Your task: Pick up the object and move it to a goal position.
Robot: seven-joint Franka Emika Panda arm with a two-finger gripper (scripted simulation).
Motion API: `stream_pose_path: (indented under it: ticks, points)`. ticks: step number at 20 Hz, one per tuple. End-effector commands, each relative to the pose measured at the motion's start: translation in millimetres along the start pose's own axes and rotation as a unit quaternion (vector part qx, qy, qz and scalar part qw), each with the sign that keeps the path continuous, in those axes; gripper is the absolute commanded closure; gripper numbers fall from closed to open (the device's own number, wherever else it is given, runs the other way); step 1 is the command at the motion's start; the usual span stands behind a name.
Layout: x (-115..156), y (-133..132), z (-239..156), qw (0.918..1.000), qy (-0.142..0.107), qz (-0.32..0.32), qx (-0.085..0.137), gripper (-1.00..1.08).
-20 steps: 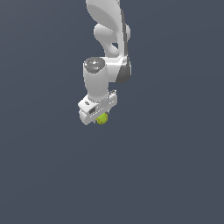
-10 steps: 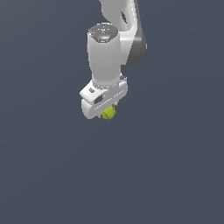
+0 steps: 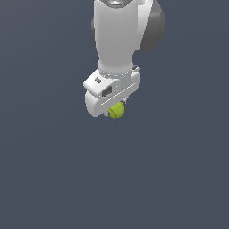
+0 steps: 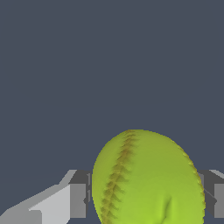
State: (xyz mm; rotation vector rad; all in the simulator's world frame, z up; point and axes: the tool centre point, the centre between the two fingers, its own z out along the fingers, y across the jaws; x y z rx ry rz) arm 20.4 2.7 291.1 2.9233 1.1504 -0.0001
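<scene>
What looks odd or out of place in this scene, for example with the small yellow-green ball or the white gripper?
Nothing stands out. The small yellow-green ball with stitched seams sits between the fingers of the white gripper, which is closed on it. In the exterior view it peeks out below the gripper body. No damage or slipping shows.

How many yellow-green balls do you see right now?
1. The ball sits between the fingers of the hand, under the white arm in the exterior view; the wrist view shows the same ball filling the gap. Nothing else is visible on the grey background.
</scene>
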Motion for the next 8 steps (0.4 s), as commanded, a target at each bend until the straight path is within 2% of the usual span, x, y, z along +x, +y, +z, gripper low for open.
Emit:
stream_pose_path:
  ticks: [1, 8]
  points:
    - [4.9, 0.6, -9.0, 1.0000, 0.000, 0.000, 0.000, 1.08]
    - [9.6, 1.7, -15.9, 1.0000, 0.000, 0.000, 0.000, 1.08]
